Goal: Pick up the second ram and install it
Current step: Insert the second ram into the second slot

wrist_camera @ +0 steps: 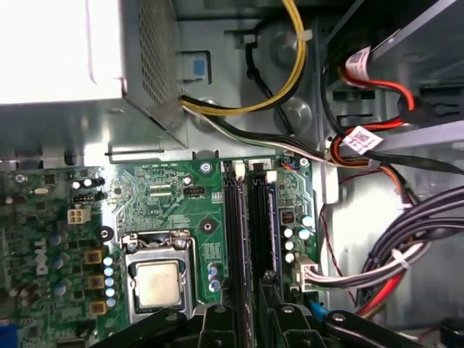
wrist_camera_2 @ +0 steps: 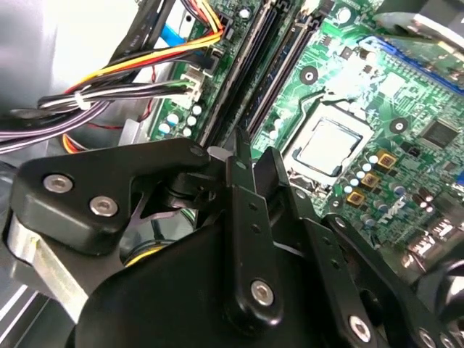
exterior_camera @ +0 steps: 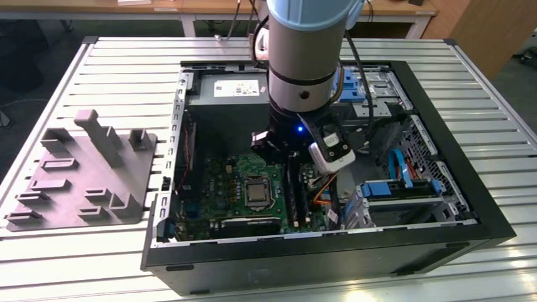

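My gripper (exterior_camera: 290, 165) hangs inside the open computer case (exterior_camera: 457, 189), just above the memory slots on the green motherboard (exterior_camera: 239, 182). In the second wrist view its black fingers (wrist_camera_2: 243, 188) stand close together with nothing between them, but the gripper (wrist_camera_2: 255, 156) is partly open. Two long dark sticks stand side by side in the slots beside the processor socket (wrist_camera: 158, 283). The one in line with the gripper (wrist_camera: 254, 319) looks like the second ram (wrist_camera: 258, 225) (wrist_camera_2: 248, 69) (exterior_camera: 293, 192), upright in its slot. I cannot tell whether the fingertips touch it.
A grey plastic fixture (exterior_camera: 84, 170) with upright posts lies on the slatted table (exterior_camera: 100, 264) at the exterior view's left. Bundled cables (wrist_camera_2: 109, 90) (wrist_camera: 406, 261) run beside the slots. The power supply (exterior_camera: 226, 88) sits at the case's back, and blue drive bays (exterior_camera: 403, 189) at the exterior view's right.
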Controlling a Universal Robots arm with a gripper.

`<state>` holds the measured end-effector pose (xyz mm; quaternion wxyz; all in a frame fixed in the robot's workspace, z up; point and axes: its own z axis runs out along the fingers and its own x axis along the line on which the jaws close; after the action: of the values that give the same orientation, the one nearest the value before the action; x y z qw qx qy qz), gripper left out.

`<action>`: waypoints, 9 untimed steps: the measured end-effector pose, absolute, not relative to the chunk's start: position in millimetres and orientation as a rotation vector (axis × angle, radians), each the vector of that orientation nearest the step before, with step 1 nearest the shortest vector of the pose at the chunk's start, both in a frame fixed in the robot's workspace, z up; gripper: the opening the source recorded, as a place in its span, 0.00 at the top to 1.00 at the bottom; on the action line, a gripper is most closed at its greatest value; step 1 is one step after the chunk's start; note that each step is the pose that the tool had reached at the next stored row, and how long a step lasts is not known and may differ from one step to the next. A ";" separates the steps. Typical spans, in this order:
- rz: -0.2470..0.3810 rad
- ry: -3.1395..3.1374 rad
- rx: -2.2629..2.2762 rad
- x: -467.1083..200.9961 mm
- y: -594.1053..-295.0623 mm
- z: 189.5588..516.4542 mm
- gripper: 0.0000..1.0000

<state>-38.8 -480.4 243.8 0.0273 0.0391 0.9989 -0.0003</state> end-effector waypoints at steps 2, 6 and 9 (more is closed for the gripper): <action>-0.001 3.084 0.121 -38.8 -480.4 243.7 0.73; -0.001 3.085 0.121 -38.8 -480.5 243.8 0.73; -0.001 3.085 0.121 -38.8 -480.5 243.9 0.81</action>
<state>-38.8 -480.5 243.9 0.0273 0.0391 0.9989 -0.0003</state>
